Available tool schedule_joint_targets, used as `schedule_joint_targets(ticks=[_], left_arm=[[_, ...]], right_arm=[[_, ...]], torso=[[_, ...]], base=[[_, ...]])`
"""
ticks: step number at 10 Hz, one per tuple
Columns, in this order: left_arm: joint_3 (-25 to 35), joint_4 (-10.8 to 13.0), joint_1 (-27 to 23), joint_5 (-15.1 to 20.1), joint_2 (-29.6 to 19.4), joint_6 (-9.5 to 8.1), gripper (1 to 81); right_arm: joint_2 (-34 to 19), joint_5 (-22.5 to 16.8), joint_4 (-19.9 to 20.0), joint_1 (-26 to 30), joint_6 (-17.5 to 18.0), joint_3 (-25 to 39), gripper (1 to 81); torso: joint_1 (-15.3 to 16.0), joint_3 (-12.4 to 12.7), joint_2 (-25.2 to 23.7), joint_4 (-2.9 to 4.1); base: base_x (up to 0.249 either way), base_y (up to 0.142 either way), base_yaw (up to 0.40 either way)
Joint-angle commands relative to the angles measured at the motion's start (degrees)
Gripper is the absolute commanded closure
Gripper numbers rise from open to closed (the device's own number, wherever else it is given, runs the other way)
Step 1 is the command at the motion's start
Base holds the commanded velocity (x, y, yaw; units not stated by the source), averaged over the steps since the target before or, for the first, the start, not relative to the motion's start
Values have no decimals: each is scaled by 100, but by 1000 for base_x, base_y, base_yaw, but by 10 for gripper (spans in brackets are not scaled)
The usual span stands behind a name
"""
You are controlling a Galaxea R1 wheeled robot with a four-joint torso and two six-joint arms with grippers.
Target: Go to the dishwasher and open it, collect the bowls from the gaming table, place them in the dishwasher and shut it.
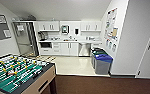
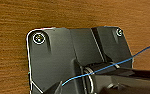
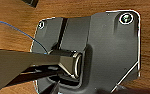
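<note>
Fingers: cannot tell whether either pair is standing open or closed; both wrist views are looking down past the robot's own dark plate at a brown wood-grain surface (image 2: 66,13).
Dishwasher (image 1: 84,49): sitting at the far end of the room, its steel front closed, under the counter (image 1: 71,40) between white cabinet doors (image 1: 70,49).
Football table (image 1: 18,72): standing close at the left, green field showing.
Bins (image 1: 102,64): lining up along the right wall, the nearest wearing a blue lid.
Fridge (image 1: 24,38): standing left of the counter.

No legible text on wall posters (image 1: 111,25).
</note>
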Motion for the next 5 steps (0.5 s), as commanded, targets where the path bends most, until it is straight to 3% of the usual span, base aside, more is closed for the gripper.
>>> schedule_joint_targets(ticks=[1, 5], left_arm=[[28, 77, -300, 291, -85, 38, 10], [28, 68, -300, 282, -93, 38, 10]], right_arm=[[-67, -238, -35, 236, -35, 48, 10], [-14, -230, -36, 227, -35, 22, 10]], torso=[[0, 0, 0, 0], [0, 0, 0, 0]], base=[[0, 0, 0], [0, 0, 0]])
